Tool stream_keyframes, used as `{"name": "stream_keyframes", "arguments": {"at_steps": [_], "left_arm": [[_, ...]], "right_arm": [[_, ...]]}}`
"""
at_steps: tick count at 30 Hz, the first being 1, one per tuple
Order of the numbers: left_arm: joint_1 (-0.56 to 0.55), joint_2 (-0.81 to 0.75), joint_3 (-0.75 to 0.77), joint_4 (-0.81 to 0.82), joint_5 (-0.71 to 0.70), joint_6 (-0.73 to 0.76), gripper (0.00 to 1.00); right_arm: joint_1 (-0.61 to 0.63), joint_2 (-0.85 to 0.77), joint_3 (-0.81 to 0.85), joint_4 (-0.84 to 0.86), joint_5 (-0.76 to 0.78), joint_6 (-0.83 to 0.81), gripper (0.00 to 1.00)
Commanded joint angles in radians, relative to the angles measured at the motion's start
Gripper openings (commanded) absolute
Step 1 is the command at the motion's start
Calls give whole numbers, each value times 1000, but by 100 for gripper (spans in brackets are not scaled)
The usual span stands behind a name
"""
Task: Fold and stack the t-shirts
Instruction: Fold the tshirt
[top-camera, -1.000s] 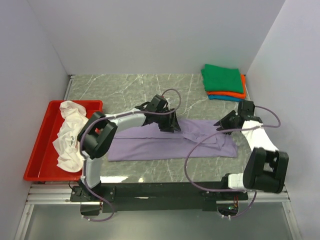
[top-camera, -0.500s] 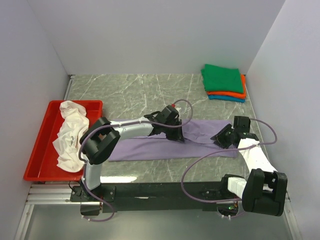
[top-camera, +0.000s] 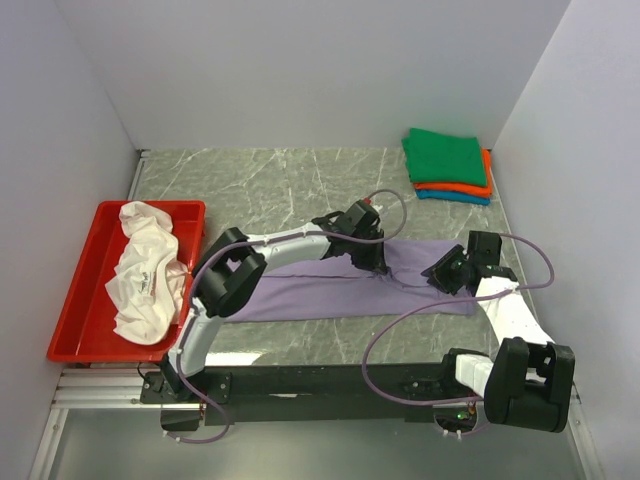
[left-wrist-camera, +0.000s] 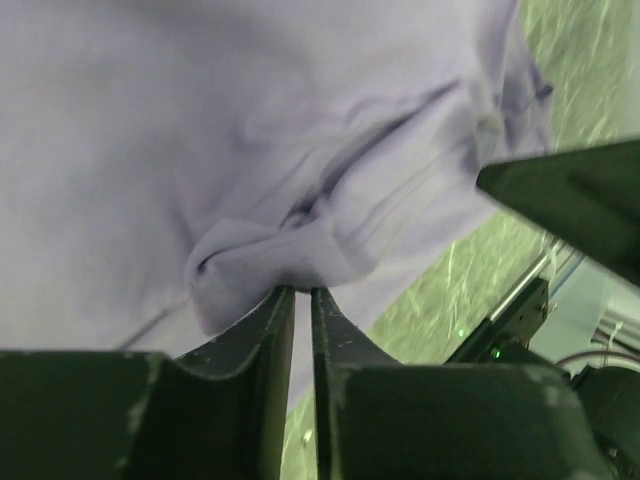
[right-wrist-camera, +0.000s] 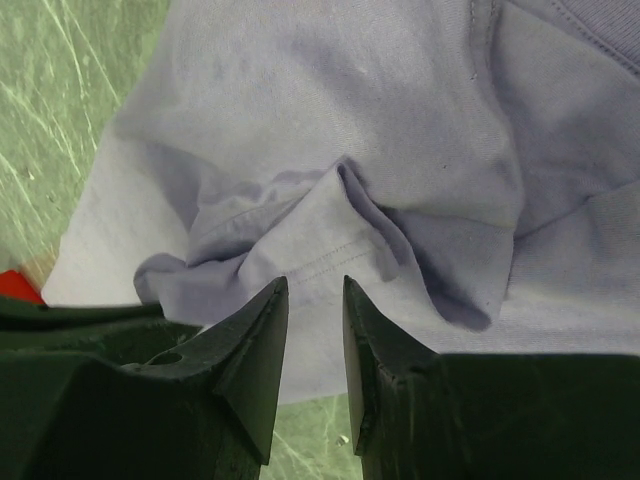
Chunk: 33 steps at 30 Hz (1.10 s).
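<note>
A lavender t-shirt (top-camera: 300, 295) lies spread in a long band across the near middle of the table. My left gripper (top-camera: 378, 265) is down on its right part. In the left wrist view my left gripper (left-wrist-camera: 303, 290) is shut on a bunched fold of the lavender t-shirt (left-wrist-camera: 200, 120). My right gripper (top-camera: 437, 272) hovers at the shirt's right end. There my right gripper (right-wrist-camera: 315, 282) is open, with a creased hem of the lavender t-shirt (right-wrist-camera: 350, 100) just beyond its tips and nothing between them. A crumpled white t-shirt (top-camera: 145, 280) fills the tray.
The red tray (top-camera: 80, 300) sits at the left edge. A folded stack stands at the back right by the wall: green t-shirt (top-camera: 445, 155) on top, orange (top-camera: 487, 186) under it, teal (top-camera: 450, 196) lowest. White walls close in on both sides.
My left arm has reached further right along the lavender shirt and its jaws have closed on a fold. My right gripper has come nearer and lower, and the shirt's right end lies flatter.
</note>
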Motion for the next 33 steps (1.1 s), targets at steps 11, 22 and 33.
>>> {"name": "stream_keyframes", "arguments": {"at_steps": [11, 22, 33], "left_arm": [[99, 118, 159, -6, 38, -52, 24], [122, 133, 162, 13, 72, -64, 25], [124, 112, 156, 10, 81, -43, 24]], "right_arm": [[26, -96, 56, -41, 23, -54, 36], [123, 14, 96, 5, 69, -47, 36], [127, -158, 18, -70, 212, -4, 48]]}}
